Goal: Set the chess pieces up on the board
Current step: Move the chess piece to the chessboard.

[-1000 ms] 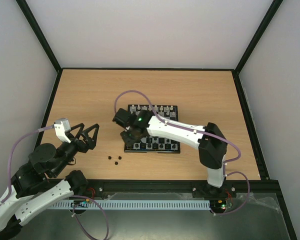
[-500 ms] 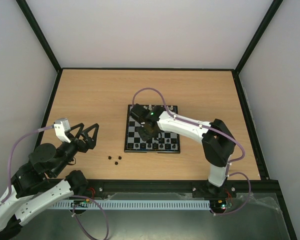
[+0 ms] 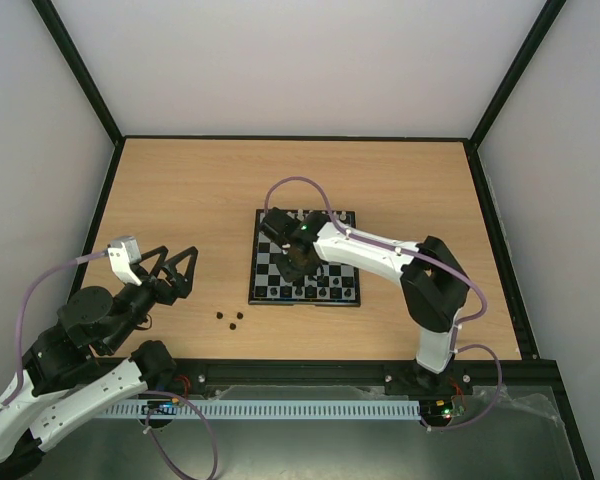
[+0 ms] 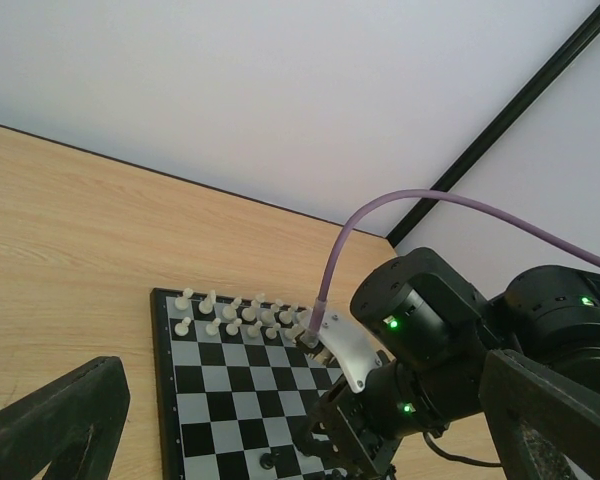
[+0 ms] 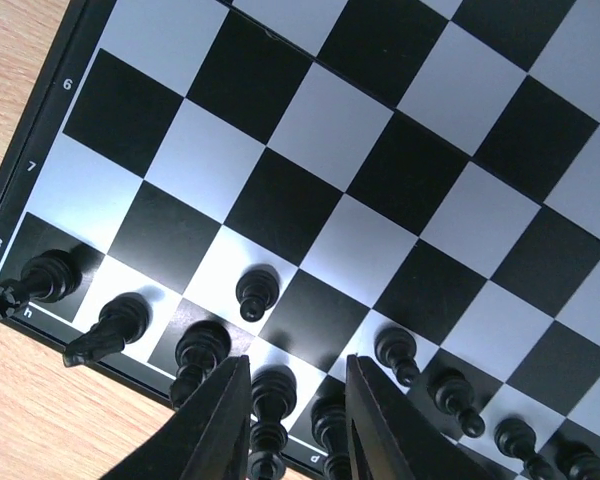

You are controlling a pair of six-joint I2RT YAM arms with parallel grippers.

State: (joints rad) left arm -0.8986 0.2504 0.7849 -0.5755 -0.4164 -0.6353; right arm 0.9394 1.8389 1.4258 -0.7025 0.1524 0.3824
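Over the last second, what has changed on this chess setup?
The right gripper swung from the left near corner of the board rightward over its near rows, and now stands open around a black piece on the back row. The left gripper and three loose pieces stayed put.

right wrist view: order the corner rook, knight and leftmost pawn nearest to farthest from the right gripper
1. leftmost pawn, just ahead of the right gripper
2. knight, edge row, further left
3. corner rook, far left
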